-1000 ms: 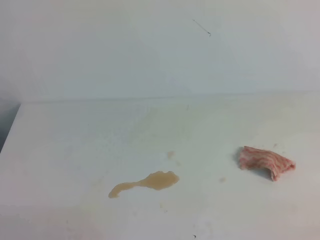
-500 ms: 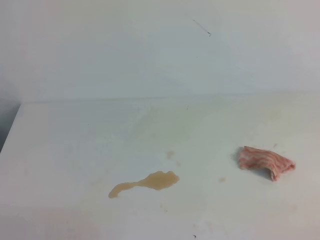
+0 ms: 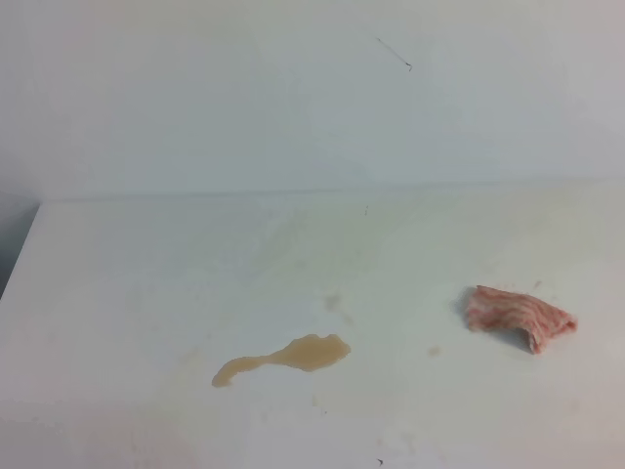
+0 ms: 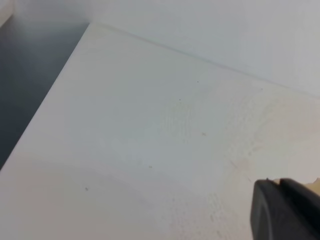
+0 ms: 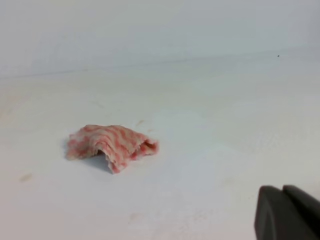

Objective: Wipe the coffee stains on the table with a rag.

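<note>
Plainly nothing is wiped yet: the coffee stains (image 3: 285,359), a tan puddle with a curved tail, sit whole near the front middle of the bench (image 3: 146,283), and the rag (image 3: 518,318) lies crumpled well apart to the right, untouched. Picking it up and wiping are both left. Neither arm shows in the high view; only a dark corner of the left claw (image 4: 287,210) and right claw (image 5: 287,212) shows, so I cannot tell their opening, and neither visibly holds anything.
</note>
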Action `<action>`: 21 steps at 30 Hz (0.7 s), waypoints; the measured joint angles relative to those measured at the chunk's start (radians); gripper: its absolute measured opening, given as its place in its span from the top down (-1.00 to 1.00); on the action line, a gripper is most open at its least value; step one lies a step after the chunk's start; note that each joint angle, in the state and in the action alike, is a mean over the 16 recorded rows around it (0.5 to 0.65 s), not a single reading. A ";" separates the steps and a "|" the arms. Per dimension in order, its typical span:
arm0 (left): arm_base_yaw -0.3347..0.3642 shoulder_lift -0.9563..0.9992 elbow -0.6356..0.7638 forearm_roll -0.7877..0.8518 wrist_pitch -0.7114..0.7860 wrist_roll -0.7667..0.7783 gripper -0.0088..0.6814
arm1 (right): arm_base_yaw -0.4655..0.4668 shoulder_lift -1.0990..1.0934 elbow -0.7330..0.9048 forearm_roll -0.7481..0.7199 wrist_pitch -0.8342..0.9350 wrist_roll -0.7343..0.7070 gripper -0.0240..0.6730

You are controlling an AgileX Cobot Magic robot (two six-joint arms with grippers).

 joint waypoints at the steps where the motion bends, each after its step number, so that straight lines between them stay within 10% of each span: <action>1: 0.000 -0.002 0.003 0.000 0.000 0.000 0.97 | 0.000 0.000 0.000 0.002 -0.002 0.000 0.94; 21: 0.000 -0.006 0.016 -0.001 0.000 0.000 0.97 | 0.000 0.000 0.001 0.281 -0.588 -0.068 0.94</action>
